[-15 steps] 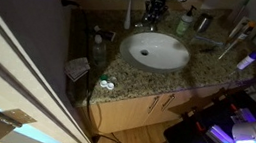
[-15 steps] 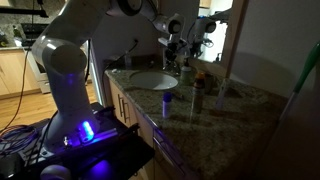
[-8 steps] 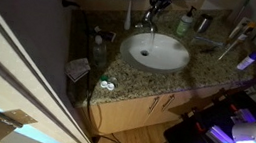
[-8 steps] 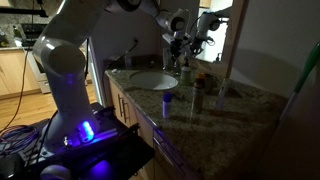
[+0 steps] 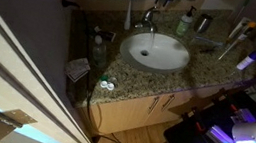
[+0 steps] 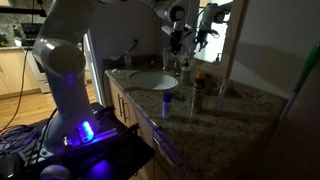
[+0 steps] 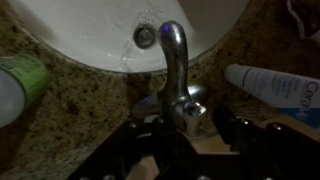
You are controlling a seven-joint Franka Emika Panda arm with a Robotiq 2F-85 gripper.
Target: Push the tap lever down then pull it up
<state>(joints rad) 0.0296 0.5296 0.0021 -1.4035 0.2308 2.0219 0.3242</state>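
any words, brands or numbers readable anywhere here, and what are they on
"Cera": dark letters on the white tube in the wrist view, cut off at the frame edge, so the reading is uncertain.
Green bottle: its label is too blurred to read.
Both exterior views: everything on the counter is too small and dark to read.

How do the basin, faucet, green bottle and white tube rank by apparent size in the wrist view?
1. White basin, largest, though cropped.
2. Faucet, slightly bigger than the rest.
3. Green bottle and white tube: look alike, both cropped, so unranked.
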